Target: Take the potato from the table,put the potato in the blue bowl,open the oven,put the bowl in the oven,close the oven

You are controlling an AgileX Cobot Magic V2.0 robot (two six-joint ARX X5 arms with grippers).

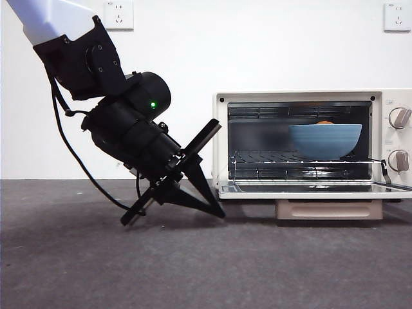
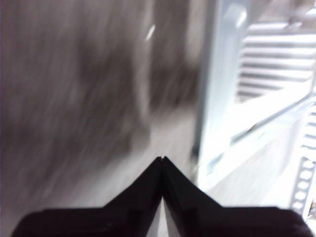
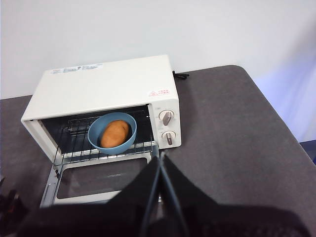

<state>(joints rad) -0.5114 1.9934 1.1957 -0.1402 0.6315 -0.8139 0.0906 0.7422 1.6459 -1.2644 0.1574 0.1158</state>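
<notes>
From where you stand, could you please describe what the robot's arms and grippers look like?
The left gripper has two flat, black, pointed jaws on a bulky black cylindrical wrist with a small green light. A white upper arm link joins it, and a black cable loops beside it. The right gripper shows only as two matching black tapered jaws.

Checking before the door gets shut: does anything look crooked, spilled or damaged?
Nothing stands out. The blue bowl sits upright on the rack inside the oven, the potato is in it, and the door lies flat open. No spills show.
</notes>
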